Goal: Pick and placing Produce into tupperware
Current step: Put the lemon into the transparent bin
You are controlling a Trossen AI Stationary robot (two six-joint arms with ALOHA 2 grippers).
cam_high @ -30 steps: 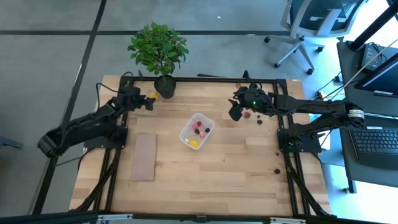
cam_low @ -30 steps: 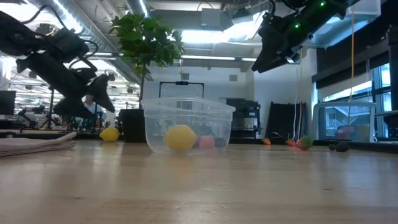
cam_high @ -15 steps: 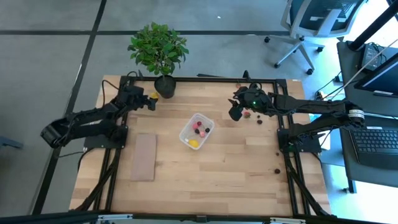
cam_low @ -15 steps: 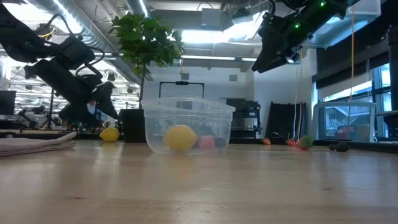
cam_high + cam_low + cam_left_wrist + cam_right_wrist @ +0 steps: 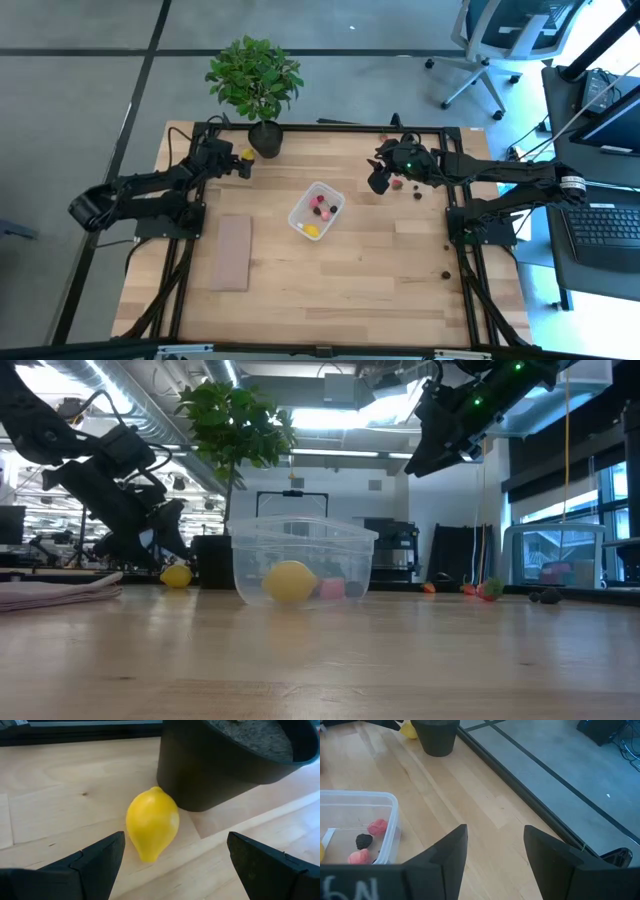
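A yellow lemon-shaped piece of produce lies on its side on the wooden table, right beside the black plant pot at the far left. My left gripper is open and low, with the lemon just ahead of its fingertips and untouched; it also shows in the high view. The clear tupperware stands at mid-table holding a yellow piece and pink, red and dark pieces. My right gripper hangs open above the table to the tub's right, with nothing between its fingers.
A leafy potted plant stands at the far edge. A flat tan board lies near the left side. Loose small pieces of produce lie near the right gripper and at the right edge. Bare wood spreads across the table's near half.
My left gripper has sunk toward the table and edged closer to the lemon beside the pot, staying open. The lemon, the tub and my right gripper have kept still.
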